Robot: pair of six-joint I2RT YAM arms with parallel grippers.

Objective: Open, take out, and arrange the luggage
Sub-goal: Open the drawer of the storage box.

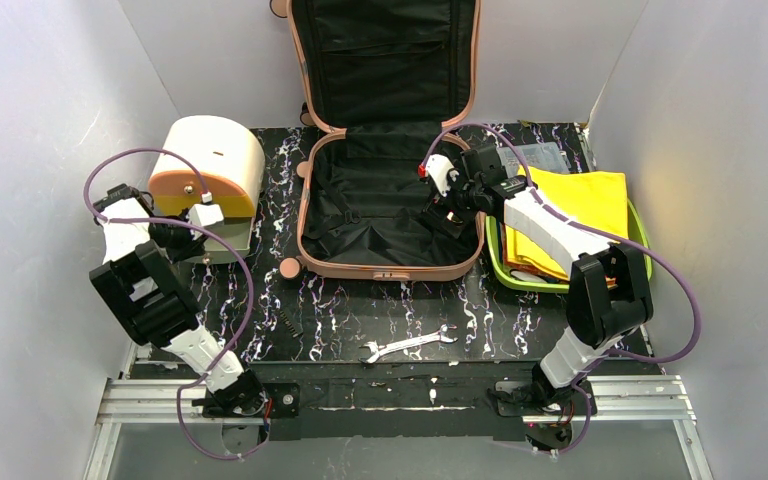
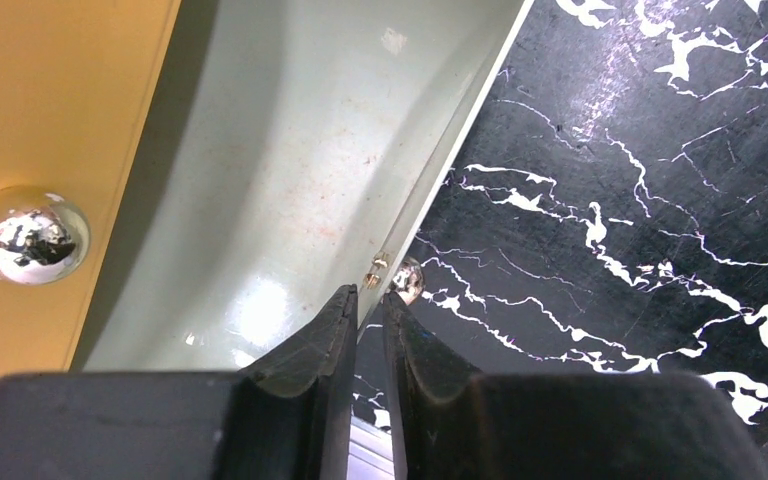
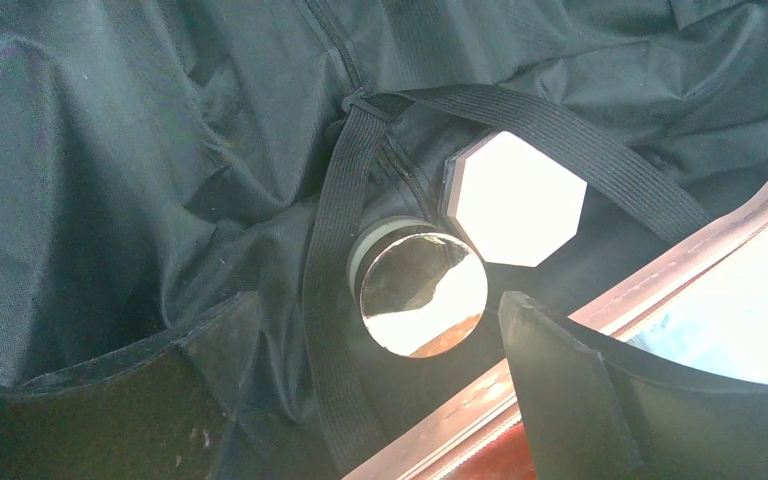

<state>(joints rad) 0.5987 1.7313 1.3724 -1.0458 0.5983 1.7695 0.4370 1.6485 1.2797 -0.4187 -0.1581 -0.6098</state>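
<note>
A black marbled table [image 1: 560, 320] carries the luggage [image 1: 385, 60], open at its middle back. Left of the luggage sits a drum box [image 1: 215, 150], where the left gripper [image 2: 367, 295] is pressed almost together. Inside the luggage the right gripper [image 3: 375, 300] is spread over a shiny round cap [image 3: 423, 292] under a strap. A wrench [image 1: 407, 345] lies in front of the luggage.

Clad in white shells between chunky black joint blocks: the six-jointed left arm [image 1: 150, 295] and its twin right arm [image 1: 550, 230]. Trailed by thin purple cables [image 1: 140, 151] running from base to wrist. Tipped with matte black tapered fingers [image 2: 310, 350], a small red mark [image 1: 422, 171] beside the right wrist's white housing.
</note>
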